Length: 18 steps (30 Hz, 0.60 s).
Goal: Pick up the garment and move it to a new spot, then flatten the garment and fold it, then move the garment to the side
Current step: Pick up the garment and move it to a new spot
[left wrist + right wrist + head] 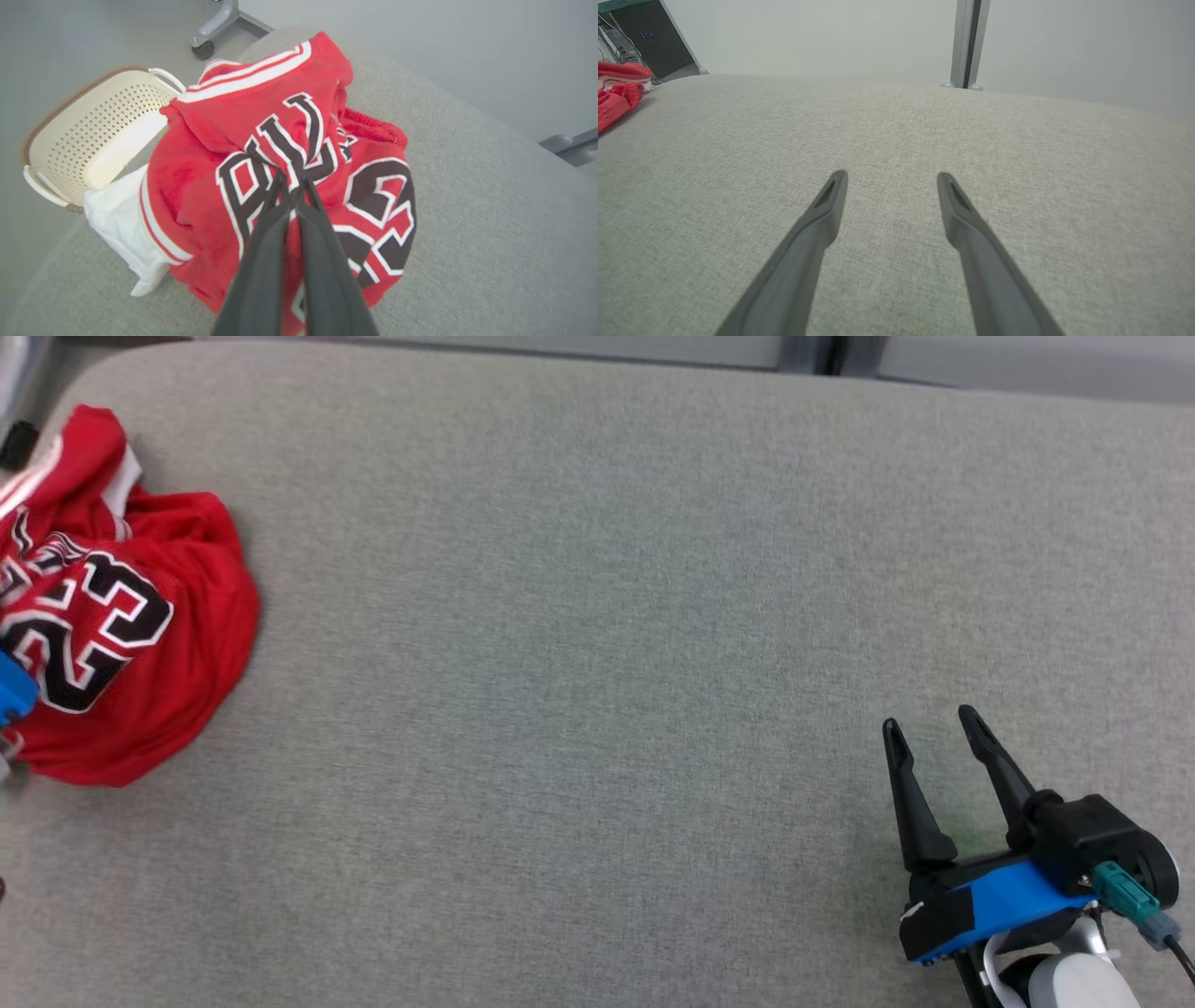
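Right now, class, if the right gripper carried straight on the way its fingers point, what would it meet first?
Probably only the grey cushion itself: the right gripper angles slightly down at bare fabric. Nothing lies in its line; the red jersey sits far left.

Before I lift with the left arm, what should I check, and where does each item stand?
1. Grip: left tool shut on the red jersey, fingers pinched into the lettering: ok.
2. Number of layers caught in the pinch: cannot tell.
3. Other arm: right tool open and apart from the jersey: ok.
4. Jersey free of neighbours: ok, the white cloth at its edge is part of the garment.
5. Landing room on the grey surface: ok, plain fabric stretches toward the right tool.
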Available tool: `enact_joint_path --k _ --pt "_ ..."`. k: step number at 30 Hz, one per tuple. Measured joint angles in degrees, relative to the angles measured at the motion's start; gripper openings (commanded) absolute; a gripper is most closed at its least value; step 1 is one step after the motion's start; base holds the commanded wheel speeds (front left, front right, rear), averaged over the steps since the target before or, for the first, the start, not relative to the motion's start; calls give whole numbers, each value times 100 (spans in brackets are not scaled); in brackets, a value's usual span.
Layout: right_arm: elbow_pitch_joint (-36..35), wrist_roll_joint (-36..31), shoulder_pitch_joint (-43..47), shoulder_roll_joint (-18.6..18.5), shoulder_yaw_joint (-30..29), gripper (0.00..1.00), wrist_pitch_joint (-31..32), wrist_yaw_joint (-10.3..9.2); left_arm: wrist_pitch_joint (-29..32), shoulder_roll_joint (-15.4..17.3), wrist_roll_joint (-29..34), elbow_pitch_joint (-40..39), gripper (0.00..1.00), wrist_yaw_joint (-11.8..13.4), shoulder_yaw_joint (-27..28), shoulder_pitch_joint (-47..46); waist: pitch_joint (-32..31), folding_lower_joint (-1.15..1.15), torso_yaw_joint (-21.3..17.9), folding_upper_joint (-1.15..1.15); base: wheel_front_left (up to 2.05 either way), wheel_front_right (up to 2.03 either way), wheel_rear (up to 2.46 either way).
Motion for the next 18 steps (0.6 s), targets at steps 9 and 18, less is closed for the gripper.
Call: enact_joint_path --k 9,18 --pt "504 401 8 1 132 100 -302 0 -235 411 363 -903 0 -298 -210 -582 -697 -1 166 0 0 0 0" --pt "1034 754 102 0 219 100 -623 0 21 457 601 -1869 0 -452 -650 -1373 -1393 -1 -95 -1 0 0 0"
